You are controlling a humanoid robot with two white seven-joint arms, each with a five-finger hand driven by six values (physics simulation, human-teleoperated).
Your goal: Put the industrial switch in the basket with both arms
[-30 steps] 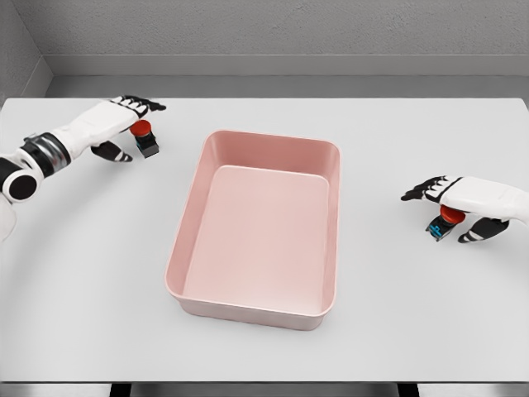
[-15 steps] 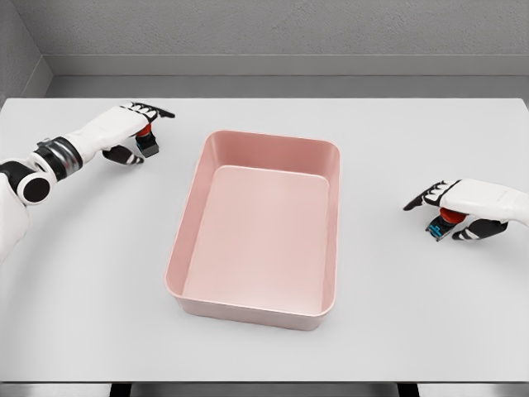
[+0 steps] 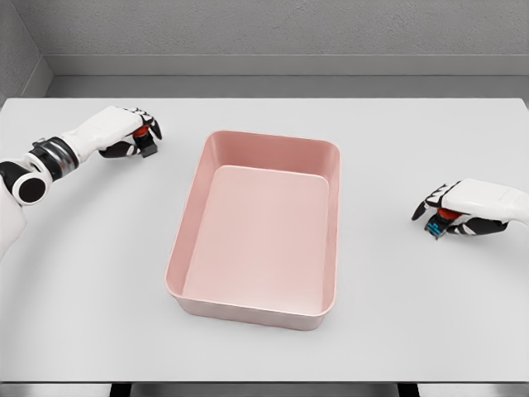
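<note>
A pink rectangular basket (image 3: 254, 308) lies in the middle of the white table. At the far left, a small black switch with a red button (image 3: 146, 142) rests on the table, and my left hand (image 3: 135, 135) has its fingers curled around it. At the right, a second switch with a red button and a blue base (image 3: 438, 223) sits on the table under my right hand (image 3: 446, 217), whose fingers are curled over it. Both switches are partly hidden by the fingers.
The table's far edge meets a grey wall (image 3: 264, 33) behind the basket. The near table edge (image 3: 264, 382) runs along the bottom of the view.
Both hands went from spread fingers above the switches to fingers curled around them. The left hand drew slightly inward over its switch; the right hand lowered onto its switch.
</note>
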